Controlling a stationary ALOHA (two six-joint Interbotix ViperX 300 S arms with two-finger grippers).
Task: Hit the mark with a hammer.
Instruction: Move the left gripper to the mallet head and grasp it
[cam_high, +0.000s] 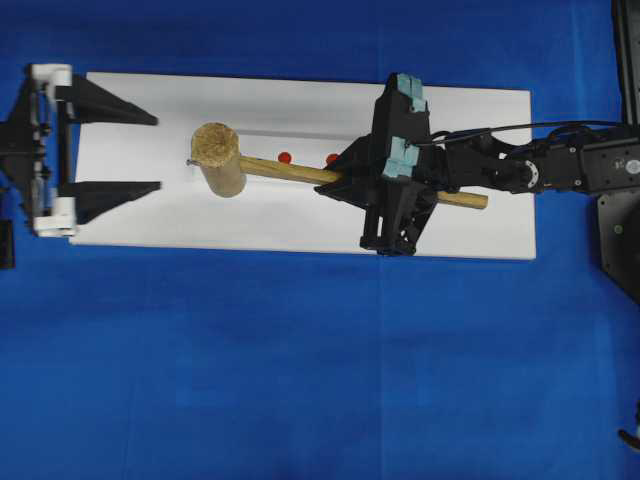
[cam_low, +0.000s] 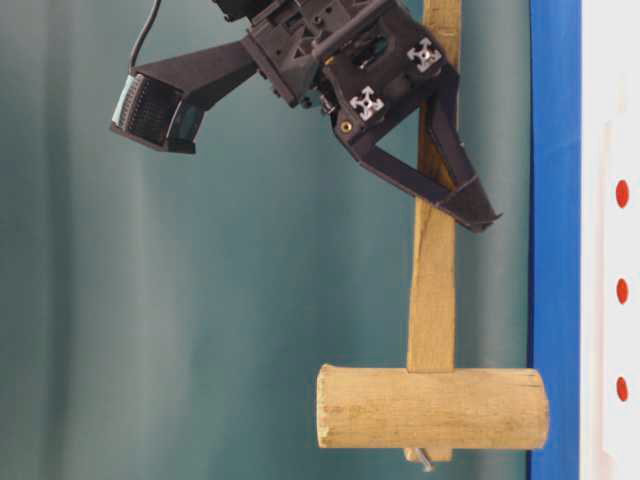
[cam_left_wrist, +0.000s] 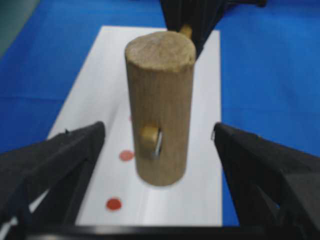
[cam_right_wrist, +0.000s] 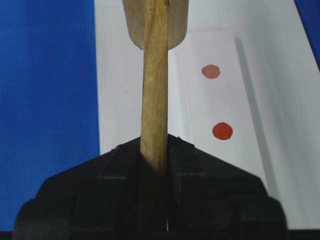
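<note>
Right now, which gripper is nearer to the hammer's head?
Left. The left gripper is open just off the end of the hammer's head, not touching it. The right gripper is shut on the handle, farther along from the head.

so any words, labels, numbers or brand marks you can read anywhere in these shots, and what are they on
None: no readable text in any view.
The hammer is bare wood, no stamp or label.
The white board carries only plain red dots, no letters or numbers.
The right gripper, its jaws shut on the handle, and the open left gripper show no legible brand mark.
The blue cloth is plain.
</note>
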